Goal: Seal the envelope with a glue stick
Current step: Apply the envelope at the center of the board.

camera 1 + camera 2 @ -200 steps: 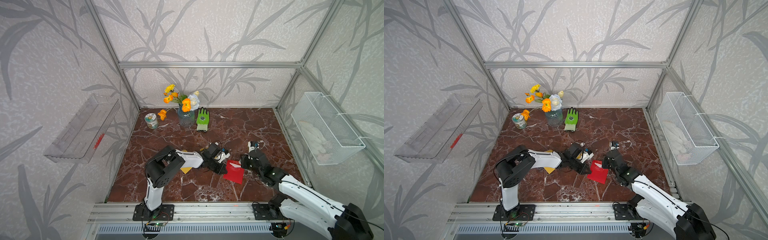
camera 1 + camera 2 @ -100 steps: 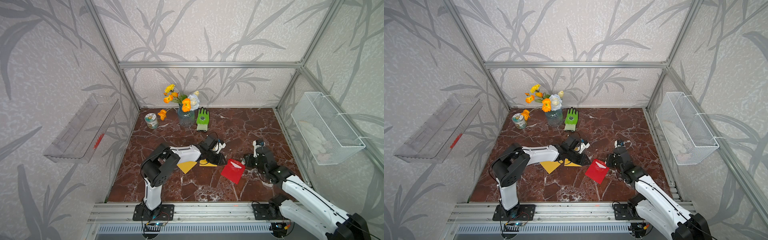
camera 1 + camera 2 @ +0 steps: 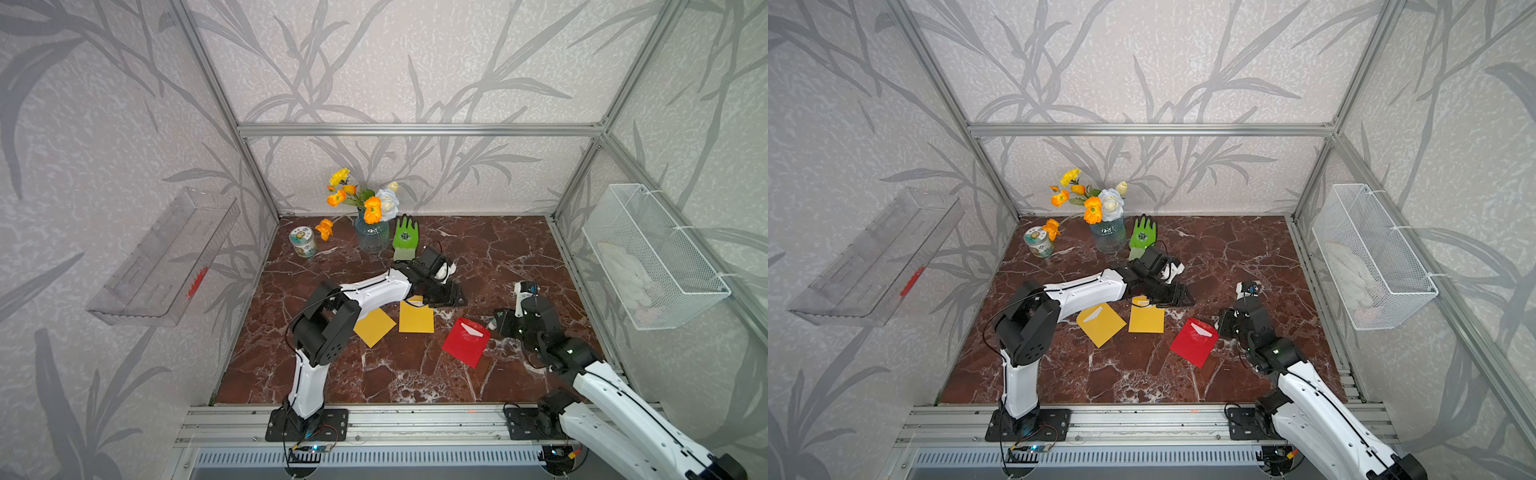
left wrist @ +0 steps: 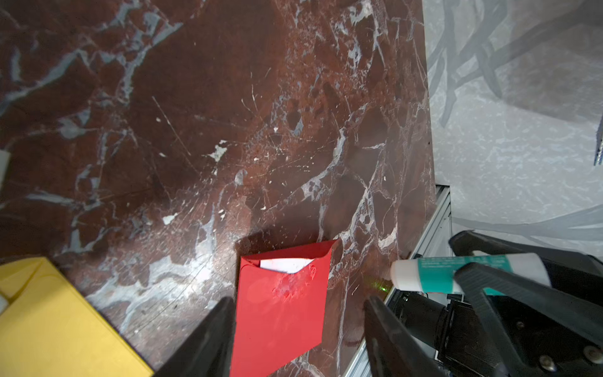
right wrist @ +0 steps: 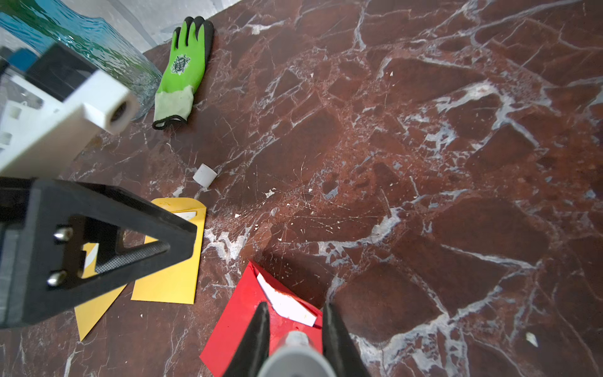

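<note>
The red envelope (image 3: 464, 341) (image 3: 1195, 340) lies flat on the marble, a white card showing in its mouth and a wet smear (image 4: 290, 284) just below the mouth. My right gripper (image 5: 295, 308) is shut on the glue stick (image 4: 456, 272) (image 5: 295, 339), a white tube with a teal label. Its tip points at the envelope's right edge from just beside it. My left gripper (image 4: 298, 303) (image 3: 451, 297) hangs open and empty, behind the envelope and over the far end of a yellow envelope (image 3: 416, 318). A small white cap (image 5: 205, 175) lies loose on the marble.
A second yellow envelope (image 3: 374, 326) lies left of the first. At the back stand a vase of flowers (image 3: 372, 235), a green glove (image 3: 404, 237) and a tin (image 3: 303, 241). A wire basket (image 3: 652, 257) hangs on the right wall, a clear shelf (image 3: 166, 257) on the left.
My left gripper has opened, let go of the red envelope and pulled back toward the far side. My right gripper has drawn back to the right with the glue stick.
</note>
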`<state>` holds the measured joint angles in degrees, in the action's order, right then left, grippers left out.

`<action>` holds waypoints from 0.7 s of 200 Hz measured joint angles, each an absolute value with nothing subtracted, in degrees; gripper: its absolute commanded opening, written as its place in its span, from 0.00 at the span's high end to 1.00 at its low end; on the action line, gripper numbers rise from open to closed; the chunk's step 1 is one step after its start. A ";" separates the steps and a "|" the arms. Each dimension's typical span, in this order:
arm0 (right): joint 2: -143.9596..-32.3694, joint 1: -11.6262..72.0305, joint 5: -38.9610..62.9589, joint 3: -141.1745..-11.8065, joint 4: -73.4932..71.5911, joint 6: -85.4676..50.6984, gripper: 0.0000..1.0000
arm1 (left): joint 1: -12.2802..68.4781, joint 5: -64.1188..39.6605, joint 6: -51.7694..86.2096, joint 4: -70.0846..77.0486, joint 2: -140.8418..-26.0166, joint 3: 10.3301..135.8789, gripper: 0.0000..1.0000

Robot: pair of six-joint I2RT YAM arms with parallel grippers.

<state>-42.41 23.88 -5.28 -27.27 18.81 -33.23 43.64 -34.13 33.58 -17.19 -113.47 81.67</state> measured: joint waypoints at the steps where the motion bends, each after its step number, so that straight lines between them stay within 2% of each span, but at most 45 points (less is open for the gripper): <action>1: -42.37 23.86 -5.28 -27.27 18.81 -33.26 1.00 | 43.68 -34.22 33.10 -17.19 -113.49 81.67 0.37; 30: -41.34 23.59 -4.38 -27.27 18.79 -34.28 1.00 | 44.10 -35.88 21.54 -18.79 -114.43 82.72 0.37; 87: -37.15 22.26 -0.21 -25.82 18.74 -37.95 1.00 | 44.21 -39.20 -7.79 -32.40 -122.76 94.13 0.38; 140: -35.68 19.33 5.17 -24.49 18.52 -41.36 1.00 | 44.21 -39.77 -21.63 -37.76 -125.82 96.66 0.40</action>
